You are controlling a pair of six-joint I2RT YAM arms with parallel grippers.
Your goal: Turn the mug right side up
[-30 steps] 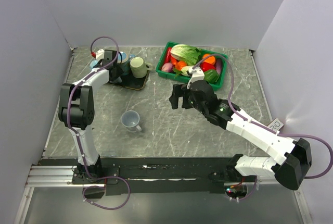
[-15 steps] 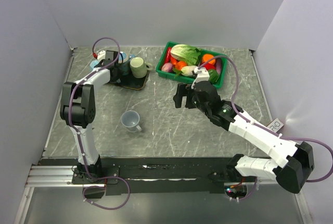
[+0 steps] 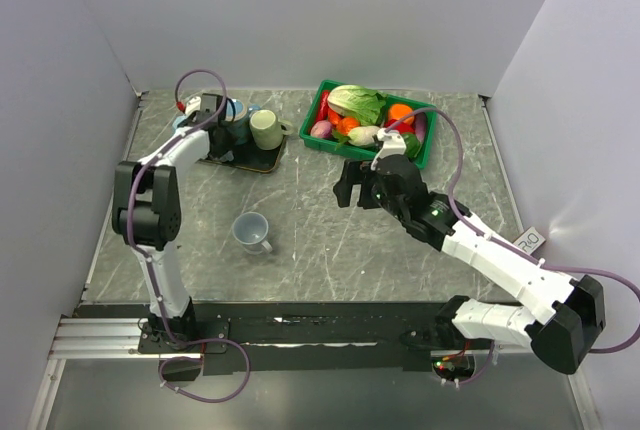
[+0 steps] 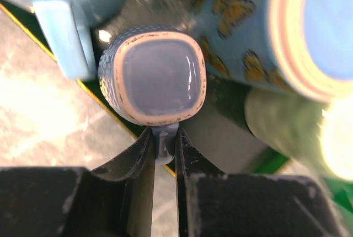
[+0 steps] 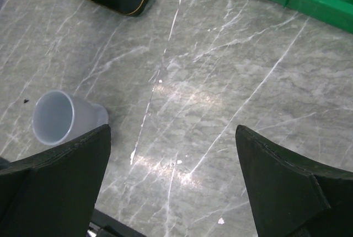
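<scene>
At ten o'clock on the table, the left gripper (image 4: 164,143) pinches, jaws narrow, the handle of the small blue mug (image 4: 157,74) on the black tray (image 3: 262,162); neighbours crowd it (a butterfly mug (image 4: 242,44) at two o'clock), so lifting or rotating may knock them, or the thin handle may slip; the right gripper (image 5: 172,138) hangs wide open mid-table; no writing is legible.
</scene>
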